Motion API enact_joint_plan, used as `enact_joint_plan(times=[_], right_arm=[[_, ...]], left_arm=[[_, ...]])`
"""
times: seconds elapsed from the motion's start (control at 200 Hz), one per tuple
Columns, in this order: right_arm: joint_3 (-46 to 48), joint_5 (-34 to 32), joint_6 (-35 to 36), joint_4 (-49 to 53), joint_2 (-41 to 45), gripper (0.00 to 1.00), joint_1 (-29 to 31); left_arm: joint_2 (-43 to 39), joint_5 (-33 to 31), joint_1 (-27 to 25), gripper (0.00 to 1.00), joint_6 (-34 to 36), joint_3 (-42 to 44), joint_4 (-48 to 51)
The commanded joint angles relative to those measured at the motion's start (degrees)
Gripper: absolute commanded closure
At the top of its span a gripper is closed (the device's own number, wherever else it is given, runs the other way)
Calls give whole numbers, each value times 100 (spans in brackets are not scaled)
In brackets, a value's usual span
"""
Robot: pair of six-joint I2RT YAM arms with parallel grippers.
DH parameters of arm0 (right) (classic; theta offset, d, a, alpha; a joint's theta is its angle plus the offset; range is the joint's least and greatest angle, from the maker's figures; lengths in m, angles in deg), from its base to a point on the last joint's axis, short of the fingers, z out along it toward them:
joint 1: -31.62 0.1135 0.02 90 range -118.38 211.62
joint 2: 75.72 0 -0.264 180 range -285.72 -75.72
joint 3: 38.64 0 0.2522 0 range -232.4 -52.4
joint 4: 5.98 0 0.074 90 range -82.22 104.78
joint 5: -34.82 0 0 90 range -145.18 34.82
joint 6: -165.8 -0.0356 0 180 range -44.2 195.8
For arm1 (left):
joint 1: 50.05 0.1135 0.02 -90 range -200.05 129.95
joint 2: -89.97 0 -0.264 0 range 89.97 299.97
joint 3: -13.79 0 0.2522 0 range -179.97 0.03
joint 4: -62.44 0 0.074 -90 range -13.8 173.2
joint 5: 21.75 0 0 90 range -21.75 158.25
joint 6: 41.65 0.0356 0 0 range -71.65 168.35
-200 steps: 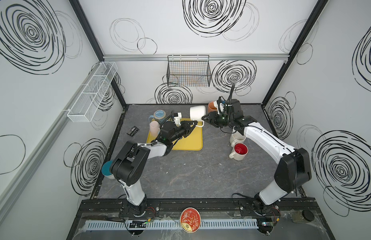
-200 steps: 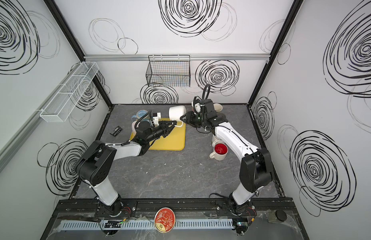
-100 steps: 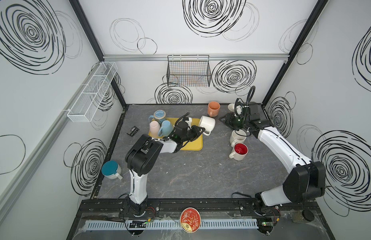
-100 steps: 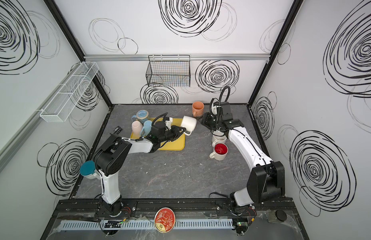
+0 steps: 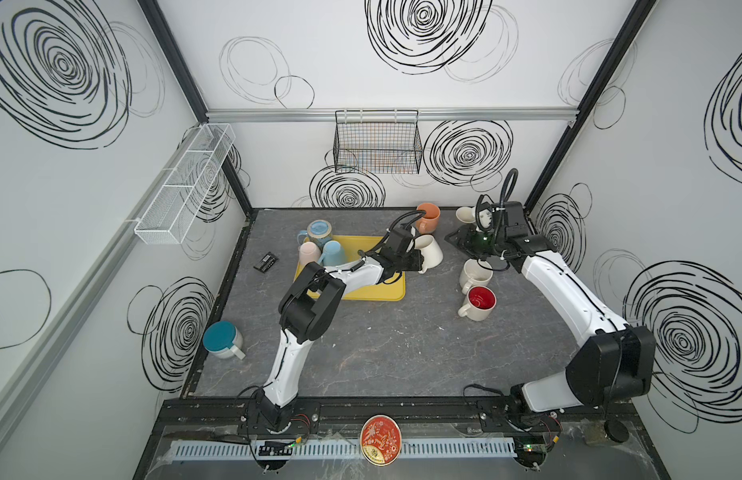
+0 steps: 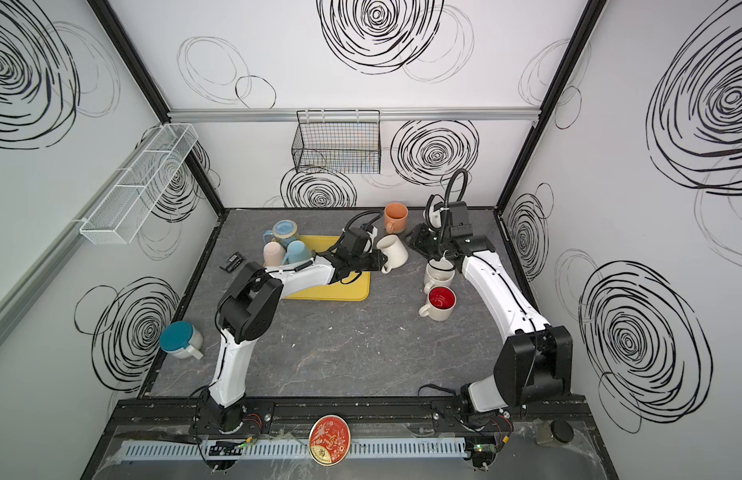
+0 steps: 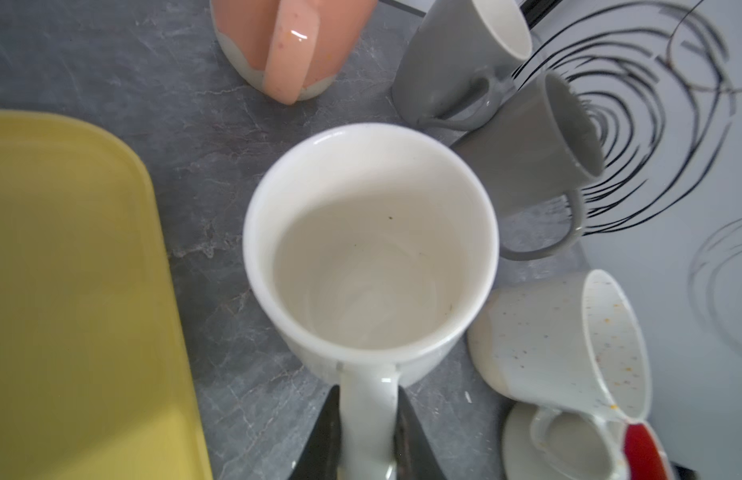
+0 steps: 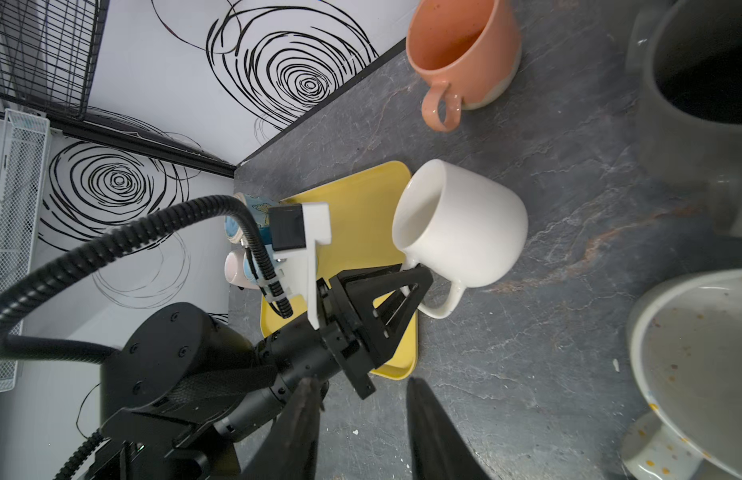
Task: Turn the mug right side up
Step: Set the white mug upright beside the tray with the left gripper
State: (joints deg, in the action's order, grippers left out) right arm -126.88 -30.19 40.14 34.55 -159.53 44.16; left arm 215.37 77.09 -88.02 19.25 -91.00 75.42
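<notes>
We are seeing the right gripper (image 8: pixel 361 390) resting drawn back from the white mug (image 5: pixel 430 251), which it was beside a second ago; its jaws are standing parted and empty. The left gripper (image 7: pixel 368 432) is pinching the mug's handle and holding the empty mug tilted, just beside the yellow tray (image 5: pixel 352 247). The tray is carrying a pink mug (image 5: pixel 309 253) and a blue mug (image 5: pixel 334 253).

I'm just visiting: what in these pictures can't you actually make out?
White mug: whether its base touches the table; its own body hides that in every view.
Small black object, both top views: too small to identify.
Wire basket contents, top views: blurred behind the mesh.
Dark grey mug, right wrist view: cut off by the picture's edge.
</notes>
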Motion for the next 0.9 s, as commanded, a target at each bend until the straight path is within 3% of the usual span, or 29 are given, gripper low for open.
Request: enact_joint_plan(times=[0.0,0.17,0.455,0.67,0.896], right_arm=[[-172,-37,94,267,13,61,-110],[-42,-134,124,255,247,61,-228],[-14,-74,329,576,392,61,-574],[-6,-9,373,591,373,61,-656],[6,58,391,576,300,61,-669]], left_arm=[[204,-733,-203,100,1291,-715,398],[673,-1166,-319,100,1682,-1328,537],[1434,-1728,-307,100,1587,-2226,720],[1573,-1741,-211,100,1654,-2421,640],[1712,-1700,-101,82,1680,-2620,583]])
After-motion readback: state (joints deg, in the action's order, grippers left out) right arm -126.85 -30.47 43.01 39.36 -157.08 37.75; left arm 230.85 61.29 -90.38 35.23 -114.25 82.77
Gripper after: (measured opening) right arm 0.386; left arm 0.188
